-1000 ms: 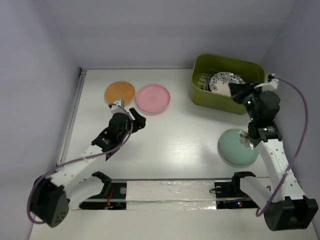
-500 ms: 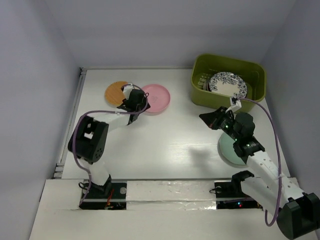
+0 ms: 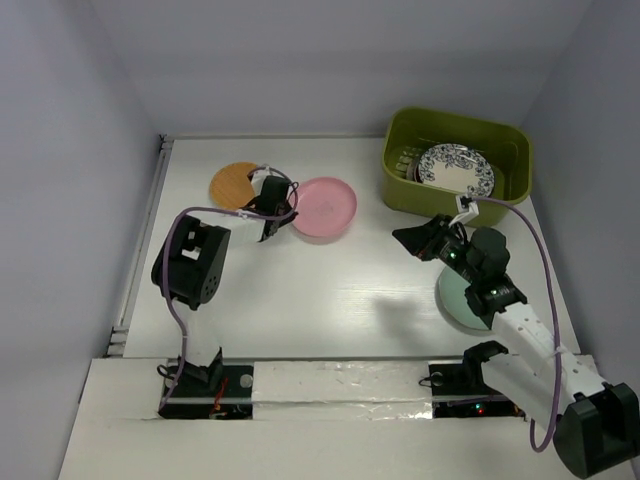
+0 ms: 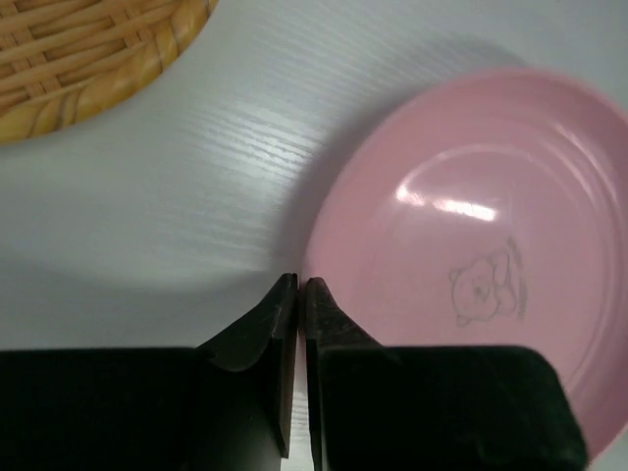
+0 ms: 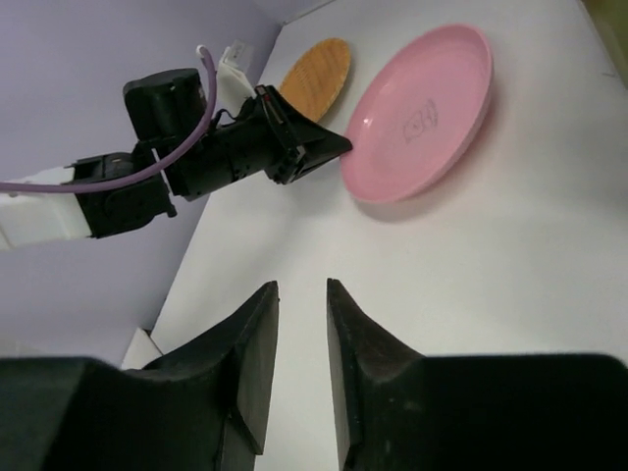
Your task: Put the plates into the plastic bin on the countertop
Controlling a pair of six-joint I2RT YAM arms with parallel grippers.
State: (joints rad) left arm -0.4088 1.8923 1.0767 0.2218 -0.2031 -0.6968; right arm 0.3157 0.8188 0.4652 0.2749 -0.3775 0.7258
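Note:
My left gripper [image 3: 283,207] is shut on the left rim of the pink plate [image 3: 325,207], which sits slightly tilted on the countertop [image 3: 330,280]. In the left wrist view the gripper [image 4: 300,285] pinches that rim, and the pink plate [image 4: 471,245] fills the right side. The wood-tan plate [image 3: 232,183] lies just left of it. The olive plastic bin [image 3: 440,205] at the back right holds an upright floral plate [image 3: 455,168]. My right gripper [image 3: 410,238] hovers open and empty over the counter, in front of the bin. The mint green plate [image 3: 460,300] lies partly under the right arm.
A metal rail [image 3: 150,230] runs along the counter's left edge. Walls close in the back and both sides. In the right wrist view, the right gripper [image 5: 301,287] faces the left gripper [image 5: 339,147], the pink plate [image 5: 422,113] and the wood-tan plate [image 5: 316,77].
The left gripper has closed on the pink plate's rim and the plate has shifted right. The right arm has drawn back from the bin and its jaws have opened.

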